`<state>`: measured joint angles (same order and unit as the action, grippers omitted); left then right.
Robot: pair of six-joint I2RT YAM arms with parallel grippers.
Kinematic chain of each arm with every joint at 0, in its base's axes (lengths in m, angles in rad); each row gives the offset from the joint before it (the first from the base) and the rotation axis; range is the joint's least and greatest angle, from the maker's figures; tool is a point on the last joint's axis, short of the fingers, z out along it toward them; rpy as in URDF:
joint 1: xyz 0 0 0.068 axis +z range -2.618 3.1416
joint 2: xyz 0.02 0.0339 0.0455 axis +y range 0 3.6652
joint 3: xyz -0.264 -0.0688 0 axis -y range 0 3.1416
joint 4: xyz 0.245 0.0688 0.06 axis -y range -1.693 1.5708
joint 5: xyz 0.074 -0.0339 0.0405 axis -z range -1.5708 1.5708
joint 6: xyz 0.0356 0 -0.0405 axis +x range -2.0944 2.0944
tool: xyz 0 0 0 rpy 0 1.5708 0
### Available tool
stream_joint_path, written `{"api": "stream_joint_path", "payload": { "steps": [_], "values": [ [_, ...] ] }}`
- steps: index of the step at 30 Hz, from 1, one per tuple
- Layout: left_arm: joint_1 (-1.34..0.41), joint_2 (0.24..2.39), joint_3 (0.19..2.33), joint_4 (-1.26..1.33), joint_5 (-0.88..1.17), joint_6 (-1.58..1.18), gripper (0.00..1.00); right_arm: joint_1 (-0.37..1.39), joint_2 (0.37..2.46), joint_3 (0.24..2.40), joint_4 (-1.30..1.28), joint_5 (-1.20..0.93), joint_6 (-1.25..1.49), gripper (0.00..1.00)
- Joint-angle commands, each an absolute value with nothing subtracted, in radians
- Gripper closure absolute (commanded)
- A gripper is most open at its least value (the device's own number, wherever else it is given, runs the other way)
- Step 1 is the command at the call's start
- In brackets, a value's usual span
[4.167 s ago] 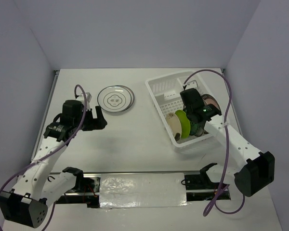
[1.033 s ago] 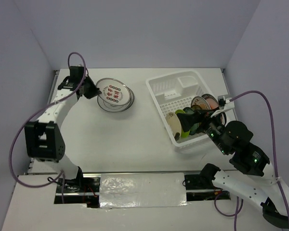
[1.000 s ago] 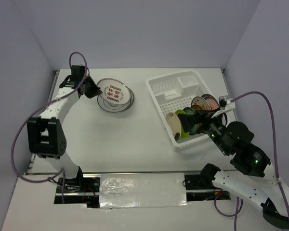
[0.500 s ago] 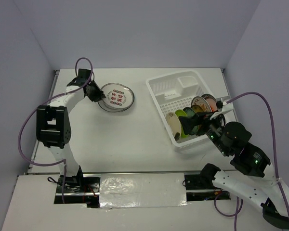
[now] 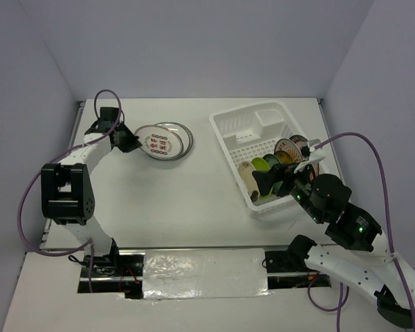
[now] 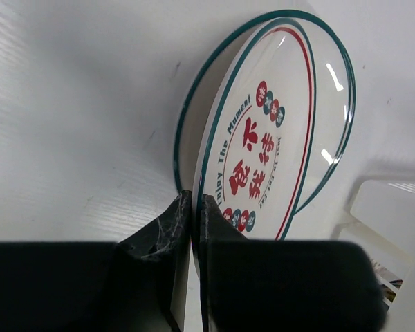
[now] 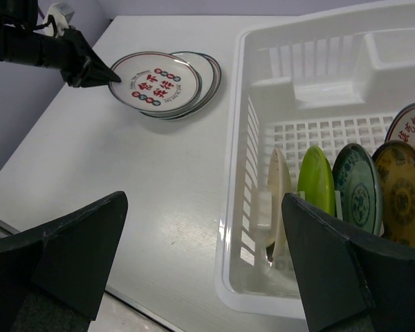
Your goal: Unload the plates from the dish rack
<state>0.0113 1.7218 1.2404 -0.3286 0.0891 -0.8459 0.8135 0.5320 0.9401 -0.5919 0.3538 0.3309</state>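
Note:
A white plate with red and teal lettering leans tilted on a teal-rimmed plate lying flat at the back left. My left gripper is shut on the lettered plate's left rim. The white dish rack holds several upright plates: cream, lime green, dark teal, yellow-brown. My right gripper hovers open over the rack's near end, holding nothing.
The rack has a small side compartment at its far end. Another lettered plate stands at the rack's right side. The right arm's purple cable loops past the rack's right wall.
The left gripper has slid left with the lettered plate, which now overhangs the flat plate's left edge. The right gripper has crept slightly left over the rack, still open.

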Motion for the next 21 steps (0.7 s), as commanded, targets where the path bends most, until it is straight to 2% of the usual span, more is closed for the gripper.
{"api": "stream_joint_path", "payload": {
  "steps": [1, 14, 21],
  "values": [
    [0.040, 1.681, 1.215, -0.285, 0.100, -0.873, 0.86, 0.810, 0.537, 0.933, -0.552, 0.344, 0.319, 0.00],
    [0.044, 1.790, 1.212, -0.193, 0.236, -0.877, 0.77, 0.811, 0.568, 0.927, -0.538, 0.328, 0.310, 0.00],
    [0.032, 1.790, 1.203, -0.170, 0.250, -0.879, 0.69, 0.810, 0.589, 0.913, -0.512, 0.298, 0.314, 0.00]
  ]
}}
